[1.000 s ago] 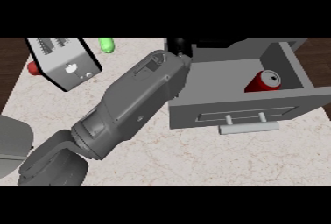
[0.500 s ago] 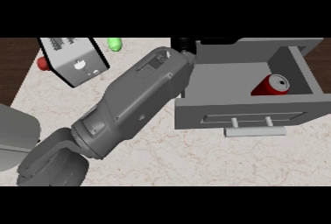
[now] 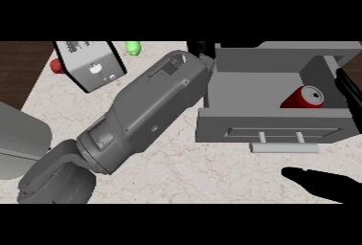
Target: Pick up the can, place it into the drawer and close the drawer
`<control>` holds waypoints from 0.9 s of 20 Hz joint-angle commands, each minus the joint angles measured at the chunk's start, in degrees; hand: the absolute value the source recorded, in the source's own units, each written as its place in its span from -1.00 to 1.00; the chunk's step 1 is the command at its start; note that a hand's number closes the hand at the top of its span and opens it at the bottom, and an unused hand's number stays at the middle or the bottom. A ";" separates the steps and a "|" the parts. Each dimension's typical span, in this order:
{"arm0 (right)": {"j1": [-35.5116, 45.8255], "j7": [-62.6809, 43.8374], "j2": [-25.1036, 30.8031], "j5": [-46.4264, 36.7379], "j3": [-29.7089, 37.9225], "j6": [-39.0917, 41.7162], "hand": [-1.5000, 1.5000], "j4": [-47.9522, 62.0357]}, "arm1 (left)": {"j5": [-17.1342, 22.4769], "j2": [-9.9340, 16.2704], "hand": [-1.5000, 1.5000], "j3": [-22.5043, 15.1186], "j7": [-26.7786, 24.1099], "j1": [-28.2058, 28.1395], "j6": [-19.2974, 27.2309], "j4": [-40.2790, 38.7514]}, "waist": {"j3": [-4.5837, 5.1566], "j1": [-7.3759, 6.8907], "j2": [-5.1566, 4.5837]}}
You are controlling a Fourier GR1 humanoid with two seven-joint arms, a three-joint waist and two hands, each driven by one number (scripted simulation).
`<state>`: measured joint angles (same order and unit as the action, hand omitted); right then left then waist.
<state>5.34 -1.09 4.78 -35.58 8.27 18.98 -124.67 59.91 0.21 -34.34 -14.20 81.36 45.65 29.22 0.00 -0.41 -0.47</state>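
Can (image 3: 304,97): red, lying tilted inside the open drawer (image 3: 233,98), against the drawer's right-hand inner corner, silver top facing up and outward.

Nearest the viewer, at the lower right edge, the right hand (image 3: 326,184) appears as a black shape over the marble counter (image 3: 191,167). It sits just in front of the drawer's handle (image 3: 284,148), apart from it. Whether its fingers are spread or curled cannot be told; it holds nothing visible.

At lower left, the left forearm (image 3: 138,119) rises diagonally from the bottom edge toward the drawer's left rear corner. The left hand (image 3: 200,48) shows only as a dark tip beyond the forearm's end, beside the drawer's back left wall; its finger posture cannot be told.

The drawer front carries a pale bar handle on two posts.

Farther back, at upper left, a grey boxlike appliance (image 3: 90,64) stands tilted. A red object (image 3: 56,65) lies at its left side and a green object (image 3: 132,47) at its right.
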 commanded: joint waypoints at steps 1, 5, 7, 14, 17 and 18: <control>5.86 1.08 -0.13 -10.87 -6.88 -4.85 -1.00 7.15 | -1.11 0.02 -1.00 0.93 0.91 -0.32 0.43 -0.18 | 0.01 -0.39 0.17; 10.90 3.78 2.86 -14.39 -6.46 -6.64 -1.00 17.36 | -2.61 3.29 -1.00 -0.49 6.42 0.44 1.85 4.10 | 0.00 -1.36 0.59; 15.59 4.79 2.57 -17.26 -7.84 -9.25 -1.00 24.39 | -3.23 2.86 -1.00 -0.23 3.70 -3.10 1.67 5.05 | 0.01 -1.84 0.38; 23.95 5.03 5.22 -28.20 -10.53 -14.05 -1.00 41.72 | -4.88 7.88 -1.00 0.08 5.97 -5.78 0.47 8.40 | 0.02 -2.19 0.25; 26.03 4.88 2.08 -30.94 -11.11 -20.44 -1.00 49.59 | -5.92 11.52 -1.00 -0.18 8.94 -6.91 0.92 12.63 | -0.01 -2.31 0.46; 25.24 6.62 1.92 -31.35 -11.09 -23.13 -1.00 52.35 | -6.84 10.80 -1.00 -0.54 8.44 -8.07 2.55 13.18 | -0.03 -1.87 0.41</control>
<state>27.59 4.81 8.17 -63.21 -2.37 2.12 -82.13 54.61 9.89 -34.41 -6.93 75.42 46.11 38.92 0.01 -2.27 -0.08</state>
